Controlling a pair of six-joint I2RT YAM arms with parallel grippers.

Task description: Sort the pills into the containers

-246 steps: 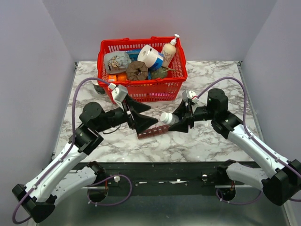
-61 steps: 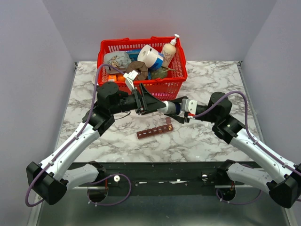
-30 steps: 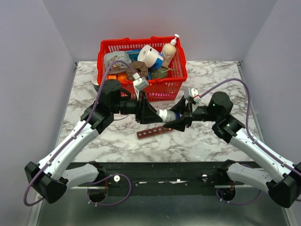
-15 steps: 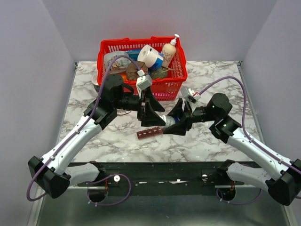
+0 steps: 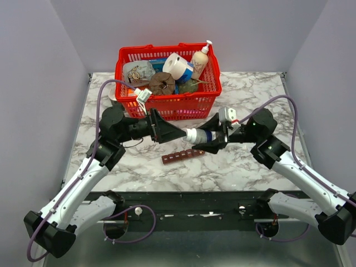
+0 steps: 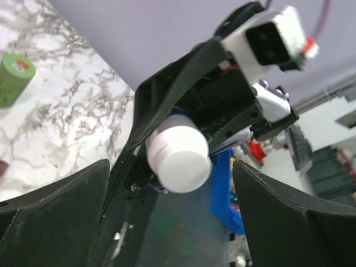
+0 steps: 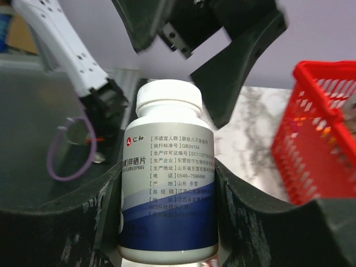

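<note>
Clamps a white bottle (image 5: 196,136) between the right fingers (image 5: 207,147), just right of centre in the top view. Holds it on its side above the bench (image 5: 250,92), cap (image 6: 179,161) pointing to frame left. Presses one finger against each side of the printed label in the right wrist view, with neck and cap exposed at upper centre of that frame. Shows the cap fitted on the neck.

Spreads the left fingers (image 5: 164,129) wide, just left of the cap in the top view. Frames the cap in the gap between them at centre of the left wrist view, clear of both: one finger at lower left, the other at lower right. Touches nothing with the left fingers.

Locates the containers (image 5: 183,156) on the bench, just below centre in the top view and below the bottle in the frame. Shows them as one narrow dark-red strip of small square compartments, lying slanted with the right end higher in the frame, apart from both sets of fingers. Cannot tell from any view what the compartments hold.

Shows a red basket (image 5: 167,108) at upper centre of the top view, at the far side of the bench, filled with assorted items and apart from the strip. Shows a green cylinder (image 6: 14,78) on the bench at upper left of the left wrist view.
</note>
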